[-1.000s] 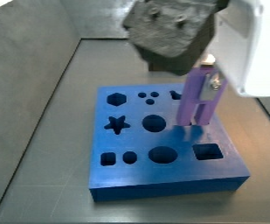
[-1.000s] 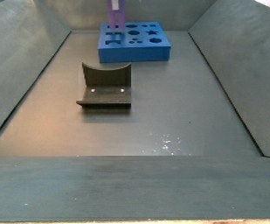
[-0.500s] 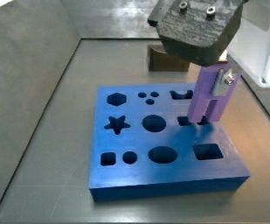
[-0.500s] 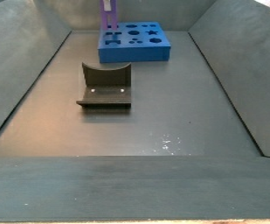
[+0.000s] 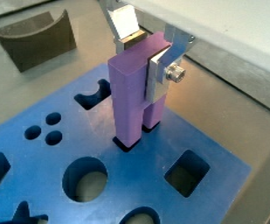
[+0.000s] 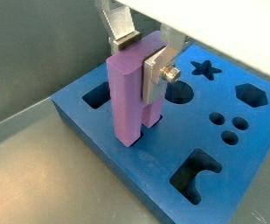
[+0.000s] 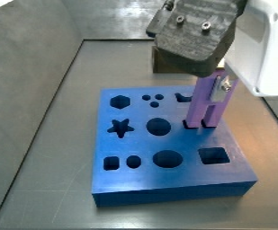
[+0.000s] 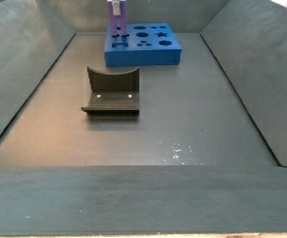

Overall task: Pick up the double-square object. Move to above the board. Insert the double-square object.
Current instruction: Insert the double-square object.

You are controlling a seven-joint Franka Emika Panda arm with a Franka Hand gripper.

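Double-square object in end effector, foot just over board

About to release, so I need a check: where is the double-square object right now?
The double-square object stands upright between the gripper fingers, its lower end just over a hole near one edge of the board, beside the square hole.
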